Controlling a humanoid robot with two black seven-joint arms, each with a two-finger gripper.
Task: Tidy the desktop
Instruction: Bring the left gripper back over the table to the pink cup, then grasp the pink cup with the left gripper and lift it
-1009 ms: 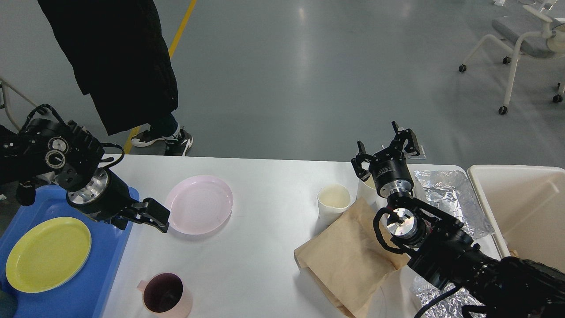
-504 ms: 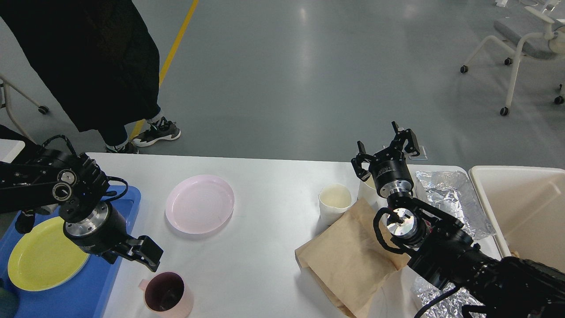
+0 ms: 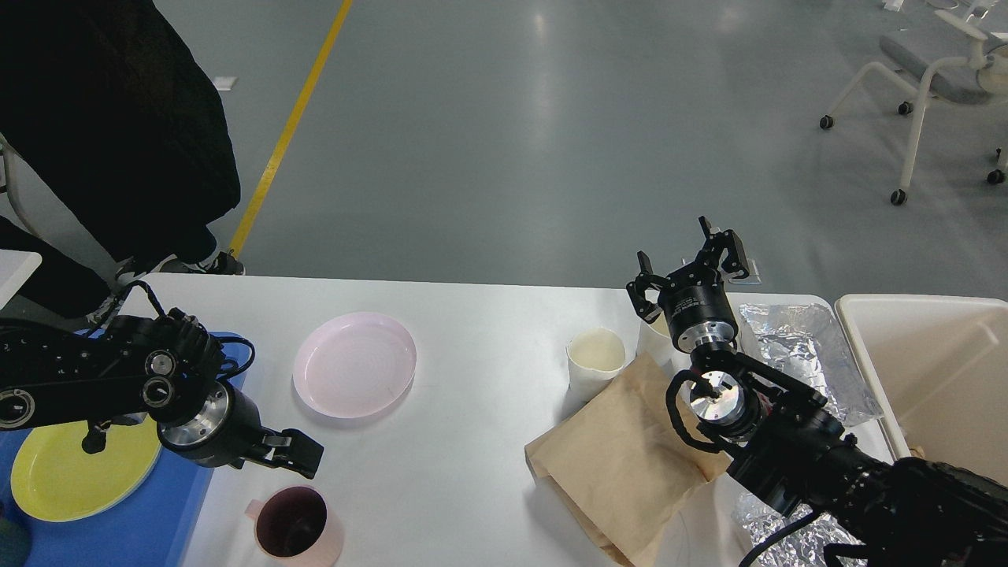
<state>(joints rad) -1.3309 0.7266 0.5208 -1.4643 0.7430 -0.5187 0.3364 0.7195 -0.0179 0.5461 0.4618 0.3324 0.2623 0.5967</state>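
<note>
The white desktop [image 3: 472, 441] carries a pink plate [image 3: 354, 362], a pink mug [image 3: 291, 524] with a dark inside, a white paper cup [image 3: 596, 358] and a brown paper bag [image 3: 630, 465]. My left gripper [image 3: 303, 458] hangs low just above and behind the mug, touching nothing; its fingers read as one dark block. Raised over the far right of the desktop, my right gripper [image 3: 687, 264] is open and empty. It stands above a second white cup [image 3: 652, 339], which the arm partly hides.
A blue tray [image 3: 157, 520] at the left edge holds a yellow plate [image 3: 79, 472]. Crumpled foil [image 3: 803, 346] lies by the cream bin [image 3: 929, 370] at right, and more foil [image 3: 776, 528] lies at the front. A person in black [image 3: 110, 142] stands beyond the far left corner.
My left arm has swung from beside the pink plate toward the front, ending near the mug. The person in black has stepped left. My right arm has not moved.
</note>
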